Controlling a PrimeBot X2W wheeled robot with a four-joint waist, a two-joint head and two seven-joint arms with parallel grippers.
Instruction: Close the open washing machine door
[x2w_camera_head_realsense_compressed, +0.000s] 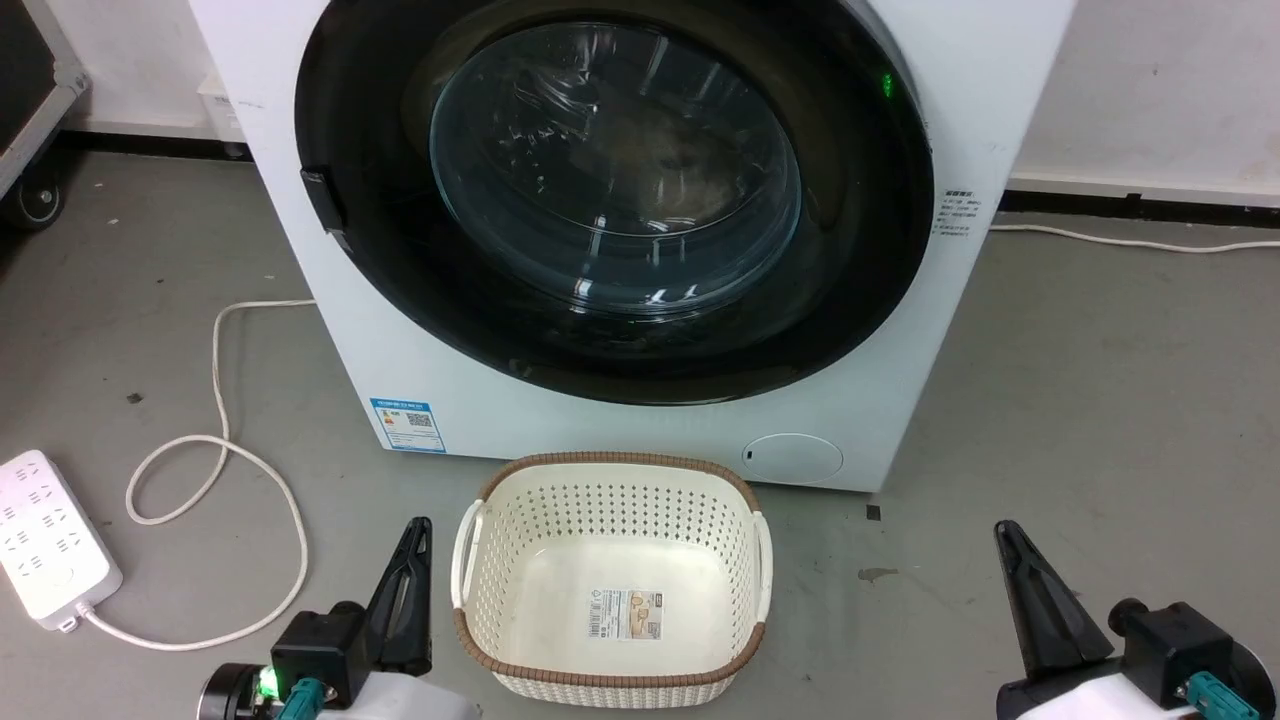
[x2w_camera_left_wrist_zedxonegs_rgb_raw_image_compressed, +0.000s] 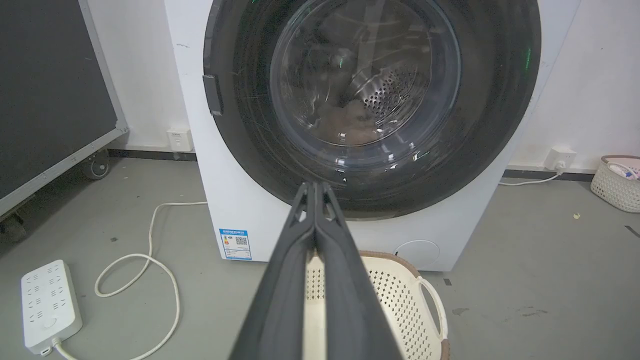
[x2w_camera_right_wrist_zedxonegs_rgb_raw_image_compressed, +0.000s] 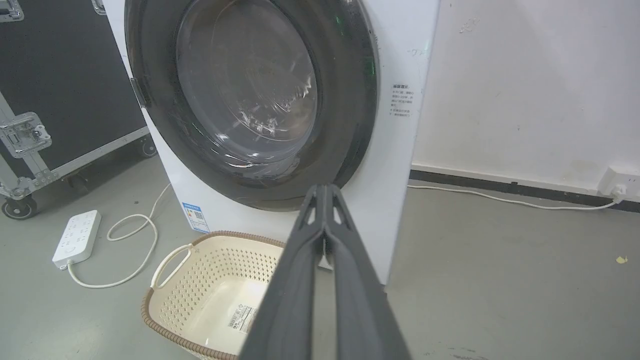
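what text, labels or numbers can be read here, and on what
No text is legible.
Blue-and-white sticker on the washing machine: QR code, print too small.
Black print beside the washing machine door: blurred.
Label in the cream basket: barcode, print too small.

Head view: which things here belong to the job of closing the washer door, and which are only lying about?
For the job: door, washer.
Lying about: basket, power strip, cable.
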